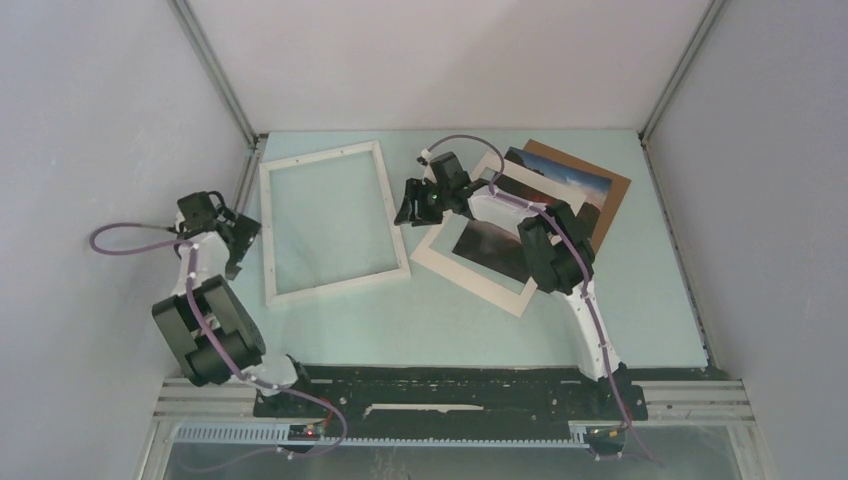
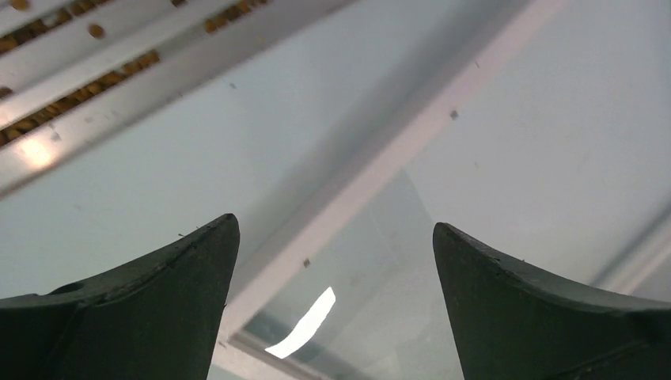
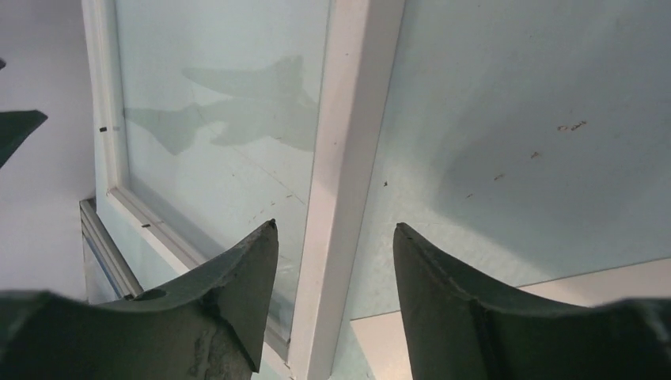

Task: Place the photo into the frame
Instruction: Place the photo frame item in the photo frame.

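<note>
The white frame (image 1: 392, 215) lies flat at the left-centre of the table, with its pane showing the table through it. The photo (image 1: 487, 246), dark with a wide white border, lies to its right, partly under my right arm. My right gripper (image 1: 410, 212) hangs over the frame's right rail. In the right wrist view that gripper (image 3: 336, 226) is open, its jaws standing either side of the rail (image 3: 348, 119) without touching it, and the photo's border (image 3: 601, 277) shows at the lower right. My left gripper (image 1: 243, 245) is open beside the frame's left rail (image 2: 380, 166), holding nothing (image 2: 334, 222).
A brown backing board (image 1: 616, 190) lies under the photo's far corner at the back right. Enclosure walls and corner posts (image 1: 215, 70) ring the table. A slotted metal rail (image 2: 71, 119) runs along the table's left edge by my left gripper.
</note>
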Robot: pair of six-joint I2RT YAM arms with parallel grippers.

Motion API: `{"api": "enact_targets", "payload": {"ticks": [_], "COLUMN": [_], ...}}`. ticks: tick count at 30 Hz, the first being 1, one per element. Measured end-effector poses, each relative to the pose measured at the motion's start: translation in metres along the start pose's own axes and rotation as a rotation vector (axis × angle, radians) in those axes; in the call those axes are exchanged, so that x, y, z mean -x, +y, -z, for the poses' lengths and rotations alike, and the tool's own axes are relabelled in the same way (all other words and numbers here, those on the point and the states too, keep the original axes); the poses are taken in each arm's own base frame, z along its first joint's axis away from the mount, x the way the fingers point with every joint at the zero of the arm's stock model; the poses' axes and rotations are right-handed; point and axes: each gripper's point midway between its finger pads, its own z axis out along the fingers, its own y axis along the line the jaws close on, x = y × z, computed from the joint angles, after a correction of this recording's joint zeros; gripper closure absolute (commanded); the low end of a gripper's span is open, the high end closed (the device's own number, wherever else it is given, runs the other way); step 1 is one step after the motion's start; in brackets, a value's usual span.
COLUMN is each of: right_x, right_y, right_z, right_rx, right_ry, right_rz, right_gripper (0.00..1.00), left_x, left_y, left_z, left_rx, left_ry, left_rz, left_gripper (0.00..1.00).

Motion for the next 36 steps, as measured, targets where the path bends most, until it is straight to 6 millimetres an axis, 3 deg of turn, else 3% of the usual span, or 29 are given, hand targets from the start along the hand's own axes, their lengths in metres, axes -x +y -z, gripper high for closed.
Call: {"api": "enact_targets", "payload": {"ticks": [5,15,20,30,36], "right_x": [0.003,-0.005,-0.002,0.001,-0.009], "right_y": [0.01,0.029,0.036,0.038,0.029], "right_z": [0.004,0.001,0.001,-0.003,-0.015], "right_rx": [0.006,0.027,0.036,0.05,0.047], "right_ry": [-0.006,0.015,0.006,0.008,0.038], "right_rz": [0.03,0.059,0.076,0.081,0.045], "right_gripper": [0.46,0.47,0.52,0.53,0.55], "left_x": [0.013,-0.009,-0.014,-0.013,-0.014], "left_y": [0.012,0.005,0.0,-0.008,-0.009], "left_z": [-0.024,-0.055,-0.059,-0.058,-0.058], "left_rx": [0.048,-0.002,-0.034,-0.075,-0.081], "left_ry": [0.016,0.145,0.169,0.173,0.175], "left_rz": [0.013,-0.013,-0.011,-0.01,-0.01], "left_gripper": [0.0,0.0,0.0,0.0,0.0]}}
